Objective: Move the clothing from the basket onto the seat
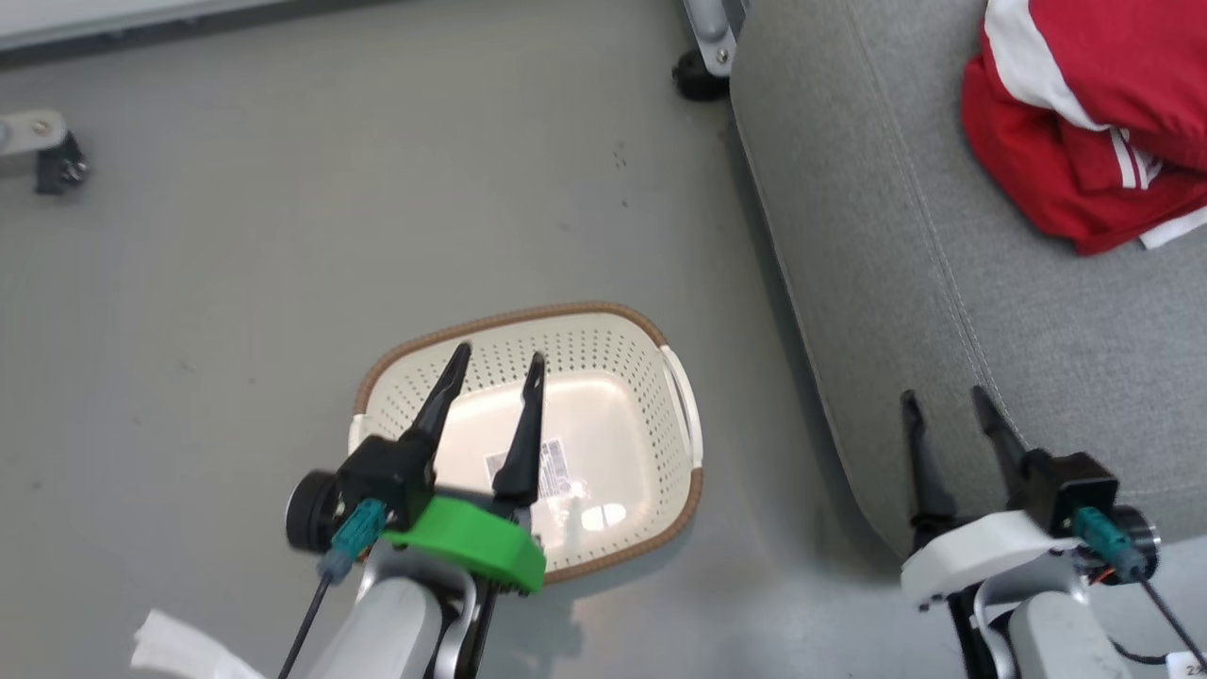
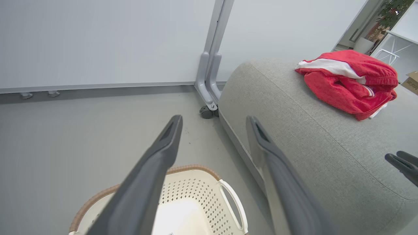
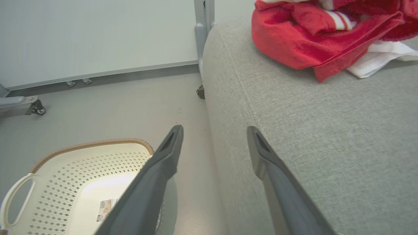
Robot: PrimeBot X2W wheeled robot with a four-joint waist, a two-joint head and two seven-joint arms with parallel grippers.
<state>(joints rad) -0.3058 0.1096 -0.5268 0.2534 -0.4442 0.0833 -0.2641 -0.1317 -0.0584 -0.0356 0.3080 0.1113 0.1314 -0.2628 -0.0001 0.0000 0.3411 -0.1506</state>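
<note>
Item 1, clothing (image 1: 1084, 132): a crumpled red heap with white stripes on the seat (image 1: 896, 283), well in from its rounded corner. In the left wrist view I read it whole, longer across than deep; the head view crops it.
Item 2, basket (image 1: 603, 321): on the floor just beside the seat, long axis pointing at the seat, label on its bare bottom.
Left gripper (image 1: 500, 356): beside the seat, over the basket, fingers spread, empty.
Right gripper (image 1: 943, 394): over the seat's edge, fingers spread, empty.
</note>
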